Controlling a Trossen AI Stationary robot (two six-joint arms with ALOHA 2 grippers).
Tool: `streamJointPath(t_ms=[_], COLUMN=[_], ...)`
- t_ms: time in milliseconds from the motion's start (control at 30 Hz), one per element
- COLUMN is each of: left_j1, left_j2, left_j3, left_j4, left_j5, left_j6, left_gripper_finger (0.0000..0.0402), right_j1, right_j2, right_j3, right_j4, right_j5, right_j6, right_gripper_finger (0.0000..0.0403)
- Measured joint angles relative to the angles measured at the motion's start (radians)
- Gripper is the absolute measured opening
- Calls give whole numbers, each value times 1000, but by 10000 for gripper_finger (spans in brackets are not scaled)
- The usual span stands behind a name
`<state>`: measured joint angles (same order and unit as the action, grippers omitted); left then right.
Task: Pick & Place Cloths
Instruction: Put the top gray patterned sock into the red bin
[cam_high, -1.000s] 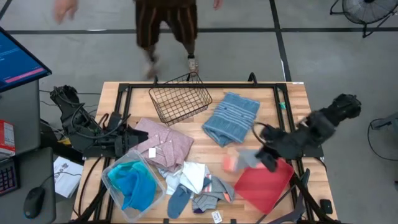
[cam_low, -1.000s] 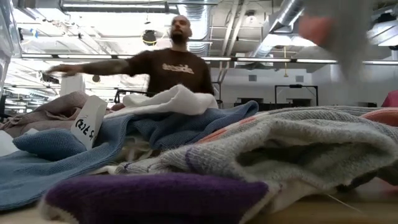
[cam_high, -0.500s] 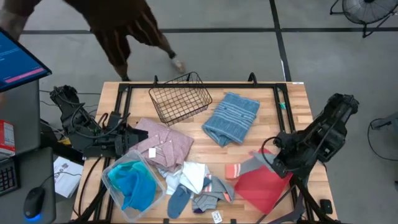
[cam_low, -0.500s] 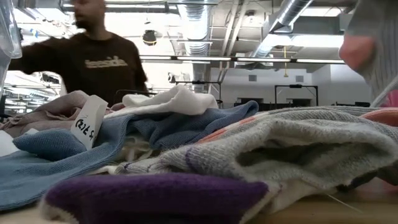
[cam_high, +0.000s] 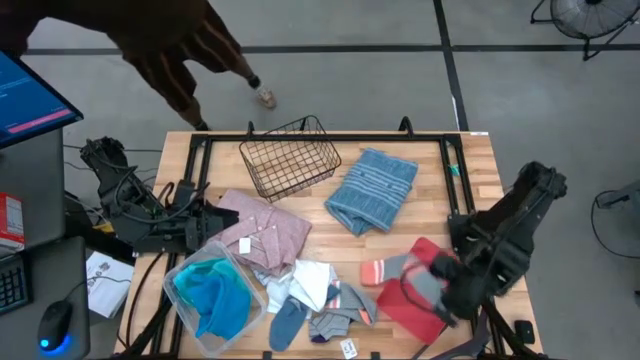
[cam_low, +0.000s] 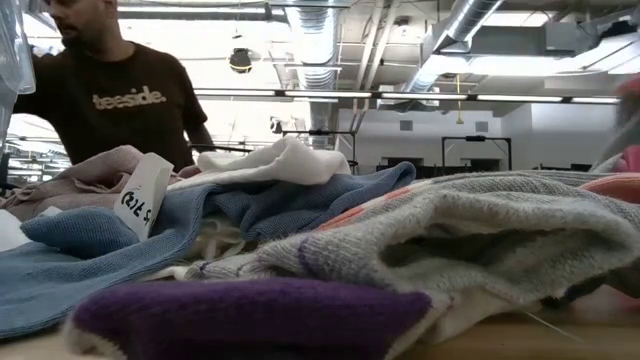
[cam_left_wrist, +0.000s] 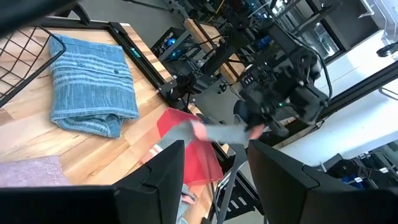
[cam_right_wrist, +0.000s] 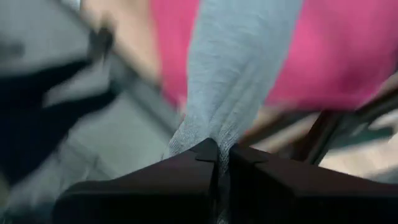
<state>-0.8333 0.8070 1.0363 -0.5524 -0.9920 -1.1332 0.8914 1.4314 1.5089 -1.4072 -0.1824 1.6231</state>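
Note:
My right gripper (cam_high: 440, 285) (cam_right_wrist: 217, 155) is at the table's right near side, over the red tray (cam_high: 425, 310), shut on a grey sock with a coral end (cam_high: 395, 272) (cam_left_wrist: 211, 132). The grey-blue striped towel (cam_high: 375, 188) lies flat near the far edge. A dusty pink shirt (cam_high: 265, 230), a white cloth (cam_high: 315, 280) and more socks (cam_high: 330, 315) lie heaped at the near middle. Turquoise and blue cloths (cam_high: 210, 295) fill a clear bin. My left gripper (cam_high: 203, 222) (cam_left_wrist: 214, 180) waits open at the left by the pink shirt. My right gripper pinches the grey sock's grey end (cam_right_wrist: 214, 127) between its two fingers. The sock stretches away from the fingers toward the table's left, across the red tray (cam_right_wrist: 348, 56), with its coral end (cam_high: 372, 272) past the tray's left edge. Whether it rests on the tray I cannot tell.
A black wire basket (cam_high: 290, 158) stands at the far edge, left of the towel. A person (cam_low: 110, 100) stands beyond the table's far left corner, an arm (cam_high: 170, 50) reaching over that side. In the low view the cloth heap (cam_low: 300, 230) fills the foreground.
My right gripper has moved toward the near edge and down, staying shut on the sock. The sock, hanging high between towel and tray a second ago, now stretches low over the red tray. The person has stepped from the far middle toward the far left.

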Motion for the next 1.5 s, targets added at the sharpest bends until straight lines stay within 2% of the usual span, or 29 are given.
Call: streamJointPath(t_ms=[100, 167, 333, 433, 500, 633, 933, 1067, 1200, 1367, 1500], left_j1=[0, 0, 0, 0, 0, 5, 5, 5, 5, 5, 5], left_j2=[0, 0, 0, 0, 0, 0, 0, 0, 0, 0, 0], left_j3=[0, 0, 0, 0, 0, 0, 0, 0, 0, 0, 0], left_j4=[0, 1, 1, 1, 1, 1, 1, 1, 1, 1, 0], left_j5=[-8, -16, -32, -32, -32, -37, -39, -40, -40, -40, -40], left_j6=[9, 27, 29, 29, 29, 35, 37, 37, 37, 37, 37], left_gripper_finger=[163, 163, 163, 163, 163, 163, 163, 163, 163, 163, 163], right_j1=[72, 110, 158, 178, 192, 192, -5, -103, -189, -242, -241], right_j2=[-6, -23, -80, -96, -116, -122, -5, 54, 118, 190, 238], right_j3=[1, 7, 20, 32, 10, -35, -186, -236, -264, -308, -317], right_j4=[69, 76, -41, -179, -149, -162, -161, -93, -22, 84, 95], right_j5=[-93, -110, -42, -80, -74, 12, 70, 132, 140, 164, 160], right_j6=[60, 134, 338, 472, 497, 564, 420, 289, 146, -18, -79], right_gripper_finger=[2, 2, 2, 2, 2, 2, 2, 2, 2, 12, 48])
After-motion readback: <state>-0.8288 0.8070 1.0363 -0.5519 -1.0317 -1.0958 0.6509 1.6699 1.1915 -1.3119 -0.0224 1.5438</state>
